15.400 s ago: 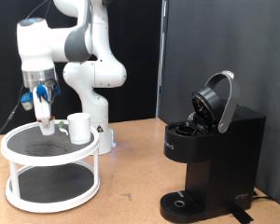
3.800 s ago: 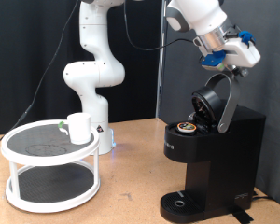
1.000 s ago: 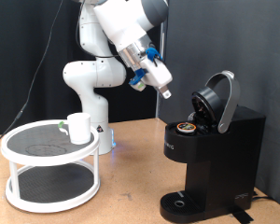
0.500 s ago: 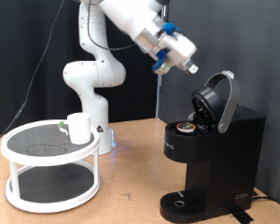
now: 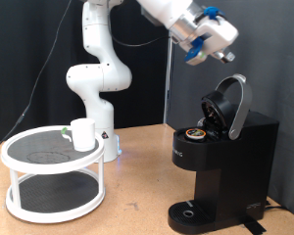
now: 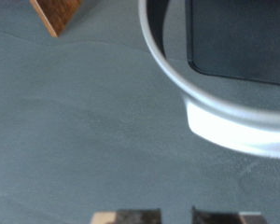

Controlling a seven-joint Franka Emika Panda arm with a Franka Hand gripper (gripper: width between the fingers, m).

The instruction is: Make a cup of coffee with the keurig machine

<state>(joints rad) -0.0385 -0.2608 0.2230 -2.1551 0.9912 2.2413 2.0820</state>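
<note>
The keurig machine (image 5: 225, 162) stands at the exterior view's right with its domed lid (image 5: 231, 104) raised. A brown-topped pod (image 5: 195, 133) sits in its open chamber. My gripper (image 5: 228, 57) hangs in the air just above the top of the lid, not touching it. Its fingers are close together with nothing between them. The wrist view shows the lid's silver handle (image 6: 224, 107) close ahead and my fingertips (image 6: 126, 217) at the frame's edge. The white cup (image 5: 83, 133) stands on the top tier of the white round stand (image 5: 29, 149) at the exterior view's left.
The arm's white base (image 5: 98, 88) stands behind the stand. The wooden table (image 5: 137, 201) lies between the stand and the machine. A dark curtain (image 5: 274, 59) hangs behind the machine.
The gripper has swung from above the round stand to the exterior view's right and upward, ending over the raised lid. The pod is now in the machine's open chamber; the cup and machine have not moved.
</note>
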